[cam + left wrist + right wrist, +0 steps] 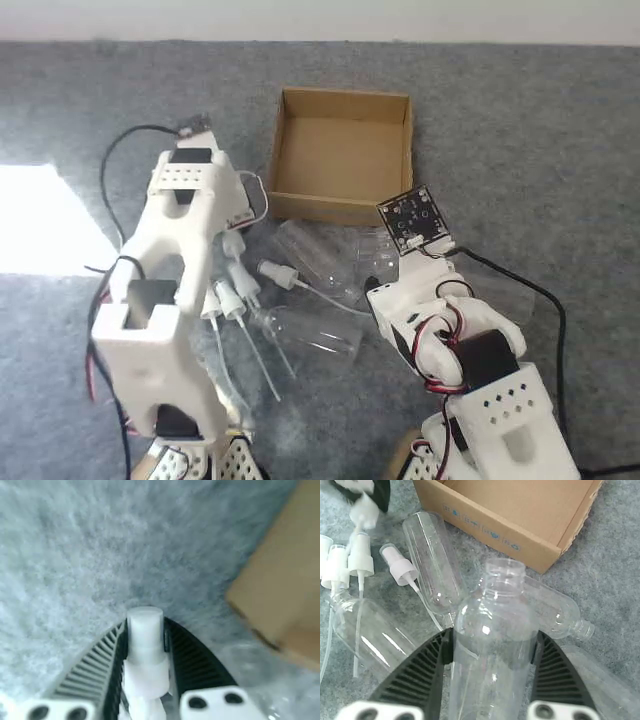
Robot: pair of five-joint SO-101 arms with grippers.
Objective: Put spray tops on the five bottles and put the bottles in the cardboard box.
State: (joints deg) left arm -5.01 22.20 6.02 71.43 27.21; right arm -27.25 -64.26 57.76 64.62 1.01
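My left jaws pinch a spray top (145, 645) near the box (485, 527). My right jaws clamp a bottle (492, 630) (neck open, no top on it) near other bottles (431, 560) lying on the counter (620, 580).

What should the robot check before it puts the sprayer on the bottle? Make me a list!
1. The left gripper is shut on a spray top: ok.
2. The right gripper is shut on a bottle: ok.
3. That bottle's neck is bare and open: ok.
4. The spray top is lined up over the neck: not ok, they are apart.
5. The cardboard box is open with room inside: ok.
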